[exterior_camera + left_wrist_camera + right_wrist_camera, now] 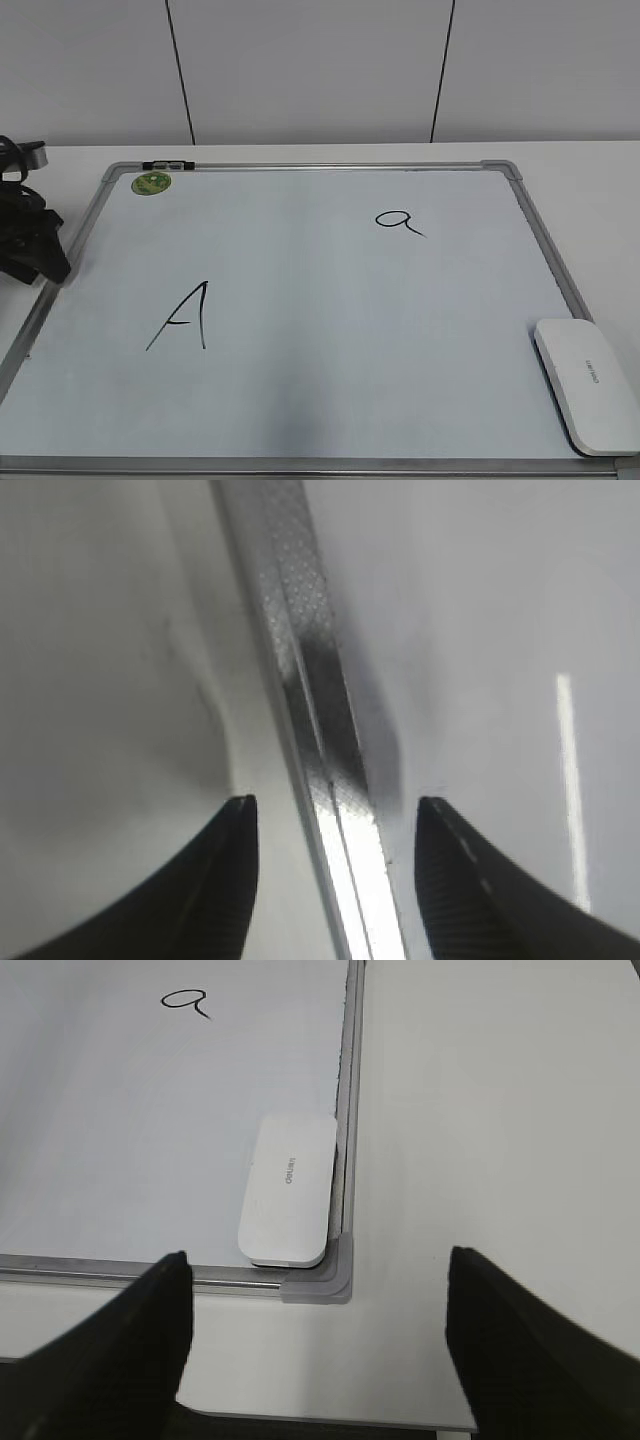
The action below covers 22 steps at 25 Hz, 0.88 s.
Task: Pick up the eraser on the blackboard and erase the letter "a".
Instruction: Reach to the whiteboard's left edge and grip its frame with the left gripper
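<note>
The white eraser (pixel 590 383) lies flat in the near right corner of the blackboard (pixel 330 165); it also shows in the right wrist view (pixel 288 1190). The small letter "a" (pixel 398 221) is written at the upper right of the board and shows in the right wrist view (pixel 187 1001). My right gripper (pixel 318 1305) is open and empty, above the table just off the board's near right corner cap (pixel 325 1280); it is out of the exterior view. My left gripper (pixel 335 825) is open and empty, straddling the board's left frame rail (pixel 320 710); it shows at the left edge of the exterior view (pixel 45 265).
A larger capital "A" (pixel 185 315) is drawn at the board's lower left. A round green disc (pixel 152 183) and a small black clip (pixel 168 164) sit at the board's top left. The white table (pixel 480 1110) extends right of the board; its front edge is near my right gripper.
</note>
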Tool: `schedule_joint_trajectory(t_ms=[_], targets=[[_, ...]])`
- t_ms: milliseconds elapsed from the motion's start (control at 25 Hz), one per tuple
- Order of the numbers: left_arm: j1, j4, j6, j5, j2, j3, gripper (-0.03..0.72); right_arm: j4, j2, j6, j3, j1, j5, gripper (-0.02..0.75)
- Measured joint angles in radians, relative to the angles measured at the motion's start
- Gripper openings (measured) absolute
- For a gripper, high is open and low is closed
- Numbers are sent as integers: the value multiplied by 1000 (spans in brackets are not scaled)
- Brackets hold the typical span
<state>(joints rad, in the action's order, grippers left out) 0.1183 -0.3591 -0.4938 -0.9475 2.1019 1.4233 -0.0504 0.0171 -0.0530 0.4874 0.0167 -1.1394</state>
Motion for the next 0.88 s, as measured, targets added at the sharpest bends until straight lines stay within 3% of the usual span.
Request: schedule_joint_trajectory(t_ms=[440, 880], targets=[[1, -30, -4, 9, 43, 2, 364, 0, 0, 0, 0, 0, 0, 586], [19, -61, -4, 9, 44, 2, 223, -10, 0, 0, 0, 0, 0, 587]])
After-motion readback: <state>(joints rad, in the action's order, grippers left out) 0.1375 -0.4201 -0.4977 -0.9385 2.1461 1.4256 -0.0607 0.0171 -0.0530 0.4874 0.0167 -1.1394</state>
